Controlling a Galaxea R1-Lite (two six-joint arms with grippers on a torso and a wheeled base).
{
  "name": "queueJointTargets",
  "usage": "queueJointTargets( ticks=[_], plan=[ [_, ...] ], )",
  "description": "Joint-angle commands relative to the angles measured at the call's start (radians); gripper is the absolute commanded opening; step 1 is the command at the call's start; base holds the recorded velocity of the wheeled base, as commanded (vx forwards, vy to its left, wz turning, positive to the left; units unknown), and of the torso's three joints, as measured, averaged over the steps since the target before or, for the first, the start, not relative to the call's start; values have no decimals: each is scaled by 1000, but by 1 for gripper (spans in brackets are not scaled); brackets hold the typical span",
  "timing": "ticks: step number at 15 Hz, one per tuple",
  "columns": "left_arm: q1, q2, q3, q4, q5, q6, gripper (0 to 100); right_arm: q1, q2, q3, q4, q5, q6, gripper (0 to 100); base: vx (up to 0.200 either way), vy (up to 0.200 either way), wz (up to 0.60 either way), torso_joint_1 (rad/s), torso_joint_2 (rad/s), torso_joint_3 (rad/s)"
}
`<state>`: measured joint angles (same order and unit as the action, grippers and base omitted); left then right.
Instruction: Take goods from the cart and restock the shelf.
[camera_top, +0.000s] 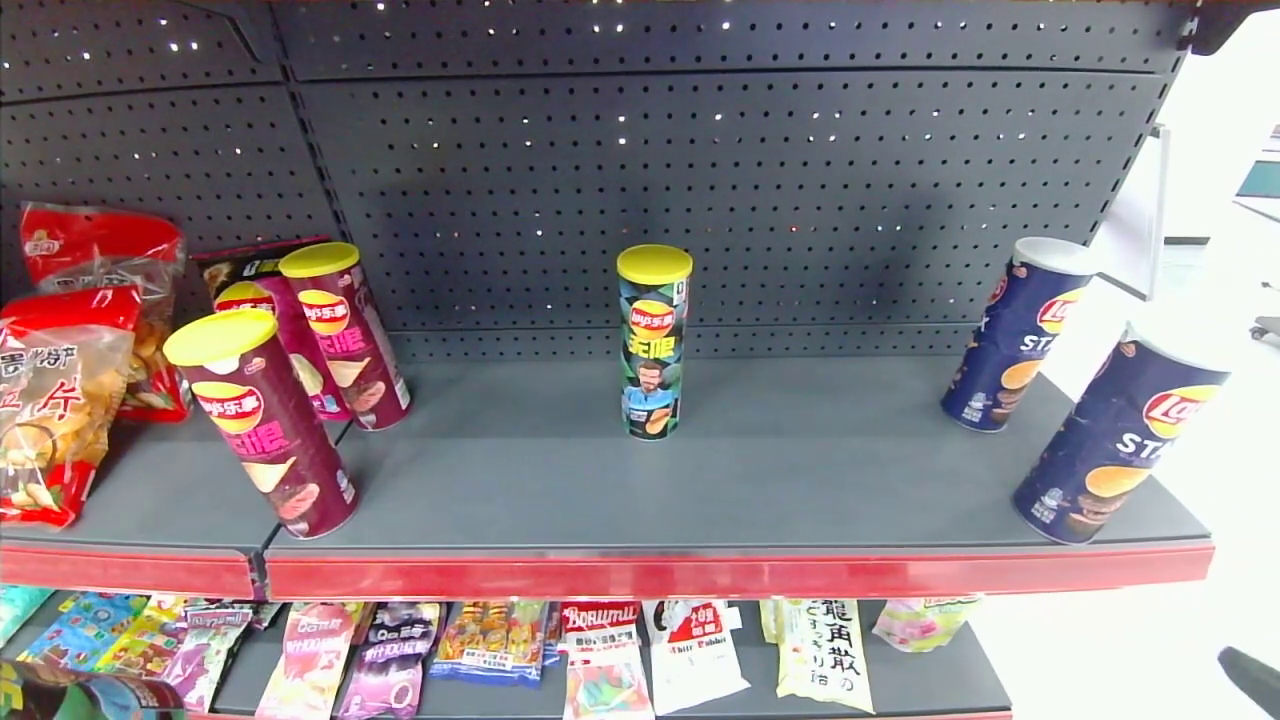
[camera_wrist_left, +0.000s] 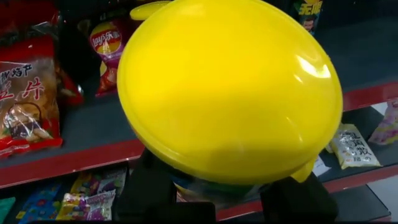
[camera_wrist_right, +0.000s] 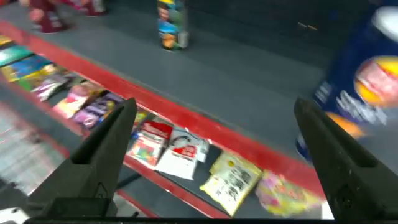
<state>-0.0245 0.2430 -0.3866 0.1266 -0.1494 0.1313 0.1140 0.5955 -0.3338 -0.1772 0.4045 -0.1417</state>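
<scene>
The left hand (camera_wrist_left: 227, 202) pinches one held can (camera_wrist_left: 230, 87) between its black fingers (camera_wrist_left: 155, 193). The can's wide yellow lid faces the wrist camera, in front of the red lip of the shelf (camera_top: 780, 470). The right hand (camera_wrist_right: 214, 106) is spread with nothing between its fingers, hanging before the same lip. Below that lip, the right wrist view looks down on packets (camera_wrist_right: 180, 152) lying on the lower shelf. The head view gives the count on the shelf. There are two maroon cans (camera_top: 262, 425) at left, one dark green can (camera_top: 653, 345) at centre and two navy cans (camera_top: 1120, 430) at right, all upright. Red snack bags (camera_top: 60, 400) stand at far left.
</scene>
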Motion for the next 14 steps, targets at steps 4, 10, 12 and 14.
queueJointTargets(
  ticks=[4, 10, 12, 14],
  plan=[
    [1, -10, 17, -1, 27, -1, 0, 424, 520, -269, -105, -139, 53, 100, 0, 0, 0, 0, 0, 0],
    [5, -5, 17, 1, 44, 2, 0, 426, 900, -353, -421, -199, 57, 100, 0, 0, 0, 0, 0, 0],
    [5, -14, 25, -1, 44, 2, 0, 432, 949, -413, -421, -222, 68, 100, 0, 0, 0, 0, 0, 0],
    [5, -2, 31, -1, 37, -4, 0, 484, 1026, -511, -421, -302, 85, 100, 0, 0, 0, 0, 0, 0]
  ],
)
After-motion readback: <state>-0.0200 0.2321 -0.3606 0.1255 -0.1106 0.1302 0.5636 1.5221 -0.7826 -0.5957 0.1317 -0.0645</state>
